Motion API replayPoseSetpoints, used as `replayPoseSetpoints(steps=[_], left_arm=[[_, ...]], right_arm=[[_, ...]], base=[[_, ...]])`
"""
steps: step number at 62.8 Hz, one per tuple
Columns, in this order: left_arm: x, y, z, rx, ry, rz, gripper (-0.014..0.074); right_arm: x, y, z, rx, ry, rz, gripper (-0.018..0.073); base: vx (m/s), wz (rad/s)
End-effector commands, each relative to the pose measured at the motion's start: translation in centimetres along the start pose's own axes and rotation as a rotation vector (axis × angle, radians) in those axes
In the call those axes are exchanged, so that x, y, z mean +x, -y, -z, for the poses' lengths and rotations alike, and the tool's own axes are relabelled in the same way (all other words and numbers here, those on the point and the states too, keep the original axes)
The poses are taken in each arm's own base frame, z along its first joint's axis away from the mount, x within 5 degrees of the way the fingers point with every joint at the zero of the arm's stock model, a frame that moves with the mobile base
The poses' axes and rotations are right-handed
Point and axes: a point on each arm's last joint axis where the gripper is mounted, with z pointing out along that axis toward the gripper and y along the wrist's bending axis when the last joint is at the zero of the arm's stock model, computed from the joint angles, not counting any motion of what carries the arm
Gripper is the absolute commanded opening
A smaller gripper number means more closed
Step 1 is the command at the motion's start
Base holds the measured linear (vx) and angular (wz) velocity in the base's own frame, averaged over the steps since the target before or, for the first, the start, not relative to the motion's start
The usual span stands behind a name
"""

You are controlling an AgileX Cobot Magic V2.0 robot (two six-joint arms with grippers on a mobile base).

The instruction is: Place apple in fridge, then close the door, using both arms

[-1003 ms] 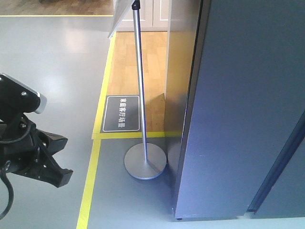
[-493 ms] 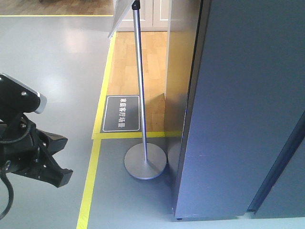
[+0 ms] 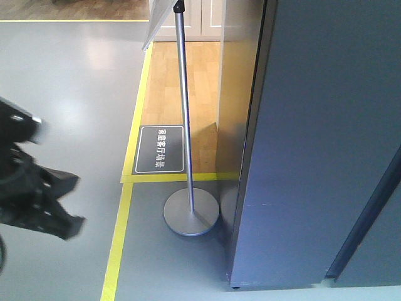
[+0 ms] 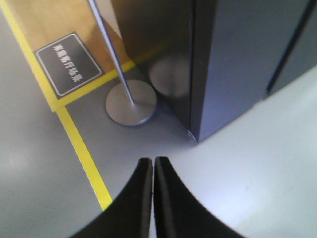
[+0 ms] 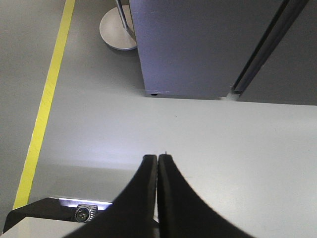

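Observation:
The apple is out of view. A tall dark grey fridge (image 3: 313,144) fills the right of the front view, with no white inside showing and a dark seam down its right part. It also shows in the left wrist view (image 4: 228,59) and the right wrist view (image 5: 198,44). My left arm (image 3: 31,200) is a black blur at the left edge, well apart from the fridge. My left gripper (image 4: 153,161) is shut and empty over the grey floor. My right gripper (image 5: 157,157) is shut and empty over the pale floor in front of the fridge.
A sign stand with a metal pole and round base (image 3: 191,212) stands just left of the fridge. A black floor plate (image 3: 160,149) lies beyond a yellow tape line (image 3: 117,244). The robot's base with a lens (image 5: 84,213) lies below the right gripper.
My left arm has moved left and slightly down in the front view and is now motion-blurred. Nothing else has moved.

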Motion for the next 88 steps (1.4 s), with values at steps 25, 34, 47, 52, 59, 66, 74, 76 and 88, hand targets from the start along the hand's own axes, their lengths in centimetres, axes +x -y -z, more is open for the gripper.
replayPoseSetpoints(steps=[25, 34, 47, 52, 59, 66, 74, 76, 88], left_arm=[[9.1, -3.4, 5.0, -0.182, 0.343, 0.402, -0.0006], [12.8, -3.0, 4.8, -0.232, 0.445, 0.445, -0.0006], [16.9, -2.7, 3.7, -0.303, 0.621, 0.441, -0.0006], [18.0, -2.5, 3.2, -0.312, 0.675, 0.432, -0.0006], [19.2, -2.5, 2.5, -0.325, 0.763, 0.416, -0.0006], [19.2, -2.3, 2.9, -0.354, 0.784, 0.330, -0.0006], [19.2, -2.3, 3.0, -0.411, 0.779, 0.210, -0.0006], [19.2, -2.3, 3.0, -0.415, 0.774, 0.204, -0.0006], [19.1, -2.3, 3.2, -0.421, 0.800, 0.213, -0.0006]], right_arm=[[-0.9, 0.0, 0.4, 0.002, 0.057, 0.006, -0.0003], [-0.9, 0.0, 0.4, 0.002, 0.057, 0.006, -0.0003], [-0.9, 0.0, 0.4, 0.002, 0.057, 0.006, -0.0003], [-0.9, 0.0, 0.4, 0.002, 0.057, 0.006, -0.0003], [-0.9, 0.0, 0.4, 0.002, 0.057, 0.006, -0.0003], [-0.9, 0.0, 0.4, 0.002, 0.057, 0.006, -0.0003], [-0.8, 0.0, 0.4, 0.001, 0.052, 0.006, -0.0003], [-0.8, 0.0, 0.4, 0.002, 0.050, 0.006, -0.0003], [-0.8, 0.0, 0.4, 0.002, 0.049, 0.006, -0.0003]], base=[[0.00, 0.00], [0.00, 0.00], [0.00, 0.00], [0.00, 0.00], [0.00, 0.00], [0.00, 0.00], [0.00, 0.00], [0.00, 0.00], [0.00, 0.00]])
